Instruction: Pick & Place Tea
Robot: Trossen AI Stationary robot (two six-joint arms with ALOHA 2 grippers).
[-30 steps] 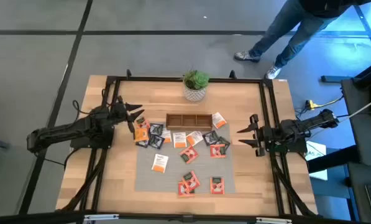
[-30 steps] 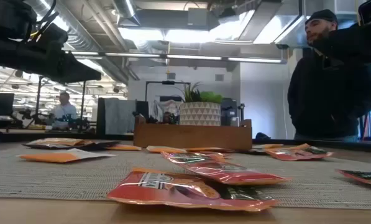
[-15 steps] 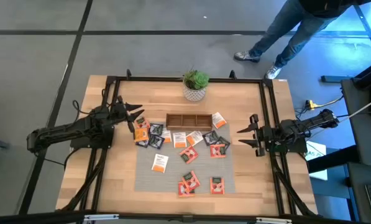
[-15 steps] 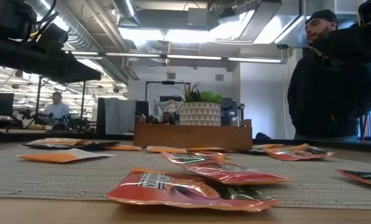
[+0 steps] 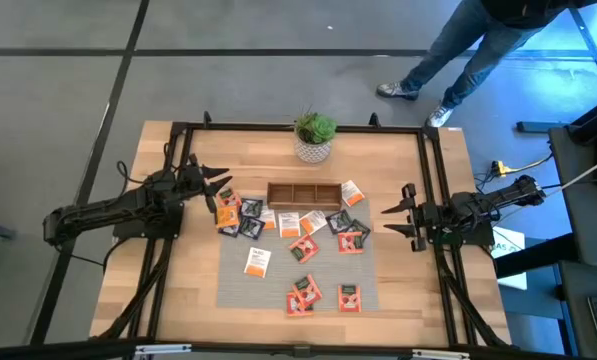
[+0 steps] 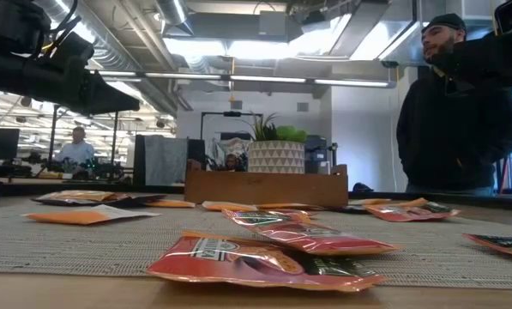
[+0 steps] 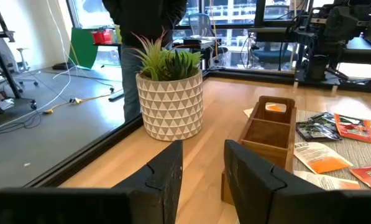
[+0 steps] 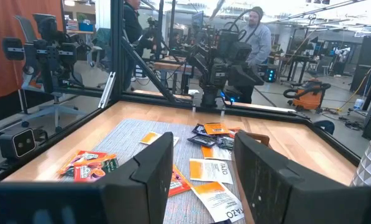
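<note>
Several small tea packets, orange-red, dark and white with orange, lie flat on the grey ribbed mat (image 5: 238, 290) and the wood beside it: a cluster (image 5: 236, 215) left of the wooden tray (image 5: 304, 193), a white one (image 5: 257, 262), red ones (image 5: 303, 296) near the front. My left gripper (image 5: 221, 187) is open and empty above the table's left side, left of the tray (image 7: 263, 134). My right gripper (image 5: 398, 212) is open and empty at the table's right, clear of the packets (image 8: 210, 168).
A potted plant (image 5: 315, 137) in a white patterned pot stands at the far edge behind the tray. A black frame (image 5: 433, 160) runs round the table. A person (image 6: 461, 112) stands beyond the far right corner. Bare wood lies at the near left (image 5: 168, 290).
</note>
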